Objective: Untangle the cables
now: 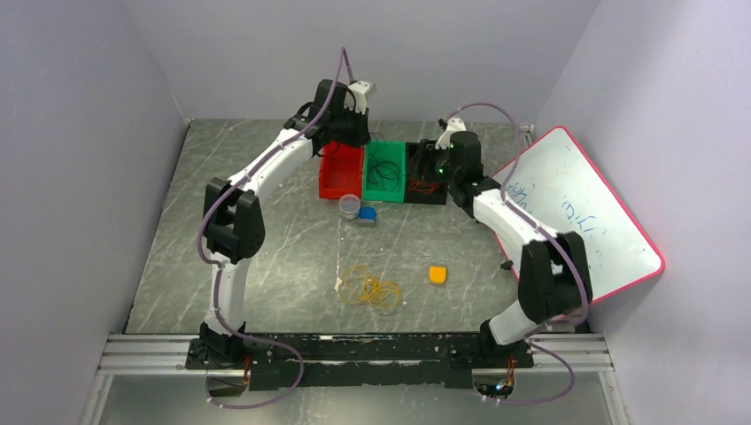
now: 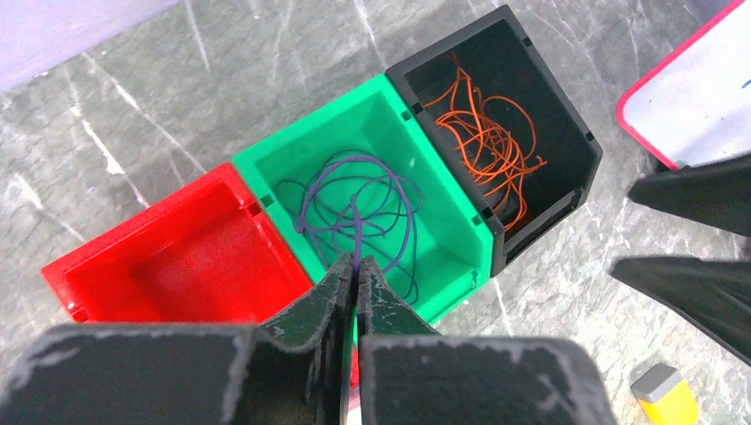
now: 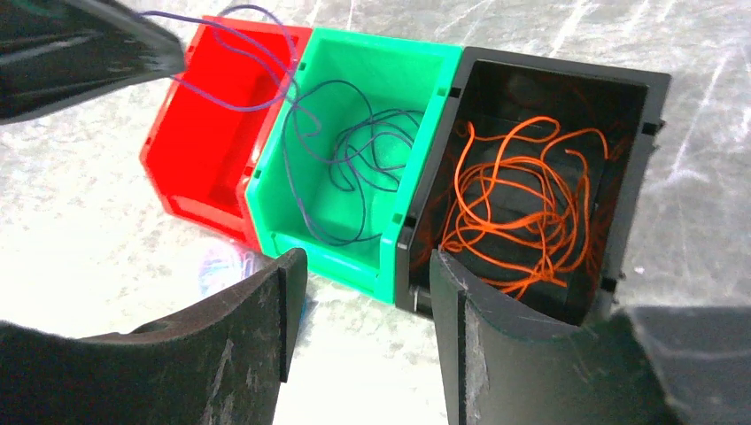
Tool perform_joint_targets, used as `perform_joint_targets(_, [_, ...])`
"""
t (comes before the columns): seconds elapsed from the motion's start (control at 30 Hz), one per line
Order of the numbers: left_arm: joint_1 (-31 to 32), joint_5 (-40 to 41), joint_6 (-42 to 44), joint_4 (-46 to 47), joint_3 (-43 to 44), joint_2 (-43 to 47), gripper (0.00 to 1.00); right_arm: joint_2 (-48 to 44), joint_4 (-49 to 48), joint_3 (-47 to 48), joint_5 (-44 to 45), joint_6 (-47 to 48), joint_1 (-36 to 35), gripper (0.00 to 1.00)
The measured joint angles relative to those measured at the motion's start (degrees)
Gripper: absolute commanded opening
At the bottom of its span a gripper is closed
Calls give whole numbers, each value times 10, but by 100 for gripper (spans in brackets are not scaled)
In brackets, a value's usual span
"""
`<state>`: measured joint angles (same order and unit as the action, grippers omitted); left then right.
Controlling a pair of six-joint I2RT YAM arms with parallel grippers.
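Three bins stand in a row at the back: red bin [image 1: 340, 170], green bin [image 1: 386, 166], black bin [image 1: 425, 181]. The dark purple cable [image 2: 354, 208] lies coiled in the green bin [image 2: 443, 212]; one end runs up into my left gripper [image 2: 356, 266], which is shut on it above the bins. The red-orange cable [image 3: 518, 208] fills the black bin [image 3: 651, 115]. The yellow-orange cable [image 1: 370, 288] lies looped on the table in front. My right gripper [image 3: 367, 305] is open and empty, hovering above the black bin.
A small cup [image 1: 350, 206] and a blue item [image 1: 367, 214] sit in front of the bins. An orange block [image 1: 437, 274] lies right of the yellow coil. A red-framed whiteboard [image 1: 576, 212] leans at the right. The red bin [image 2: 195, 266] holds nothing.
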<state>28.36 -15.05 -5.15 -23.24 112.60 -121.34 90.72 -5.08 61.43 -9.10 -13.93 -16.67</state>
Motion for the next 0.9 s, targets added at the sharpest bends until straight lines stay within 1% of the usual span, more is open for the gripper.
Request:
perform_joint_targets(0.27, [24,5,3,-19,68,-73,7,-151,11,-76,31,-7,13,57])
perform_joint_targets(0.4, [32,8,4,-30,100,-116,7,-202,31,-99,43,-7,17,57])
perform_joint_targets(0.57, [35,12,5,-40,118,-156,7,-240,54,-124,53,-8,19,57])
perform_joint_targets(0.77, [39,13,5,-56,144,-195,7,-262,68,-169,55,-16,20,56])
perform_joint_targets(0.83, [42,13,7,-59,145,-200,11,-268,71,-187,55,-22,20,56])
perform_joint_targets(0.9, [46,14,8,-61,145,-201,17,-272,75,-200,54,-27,20,56])
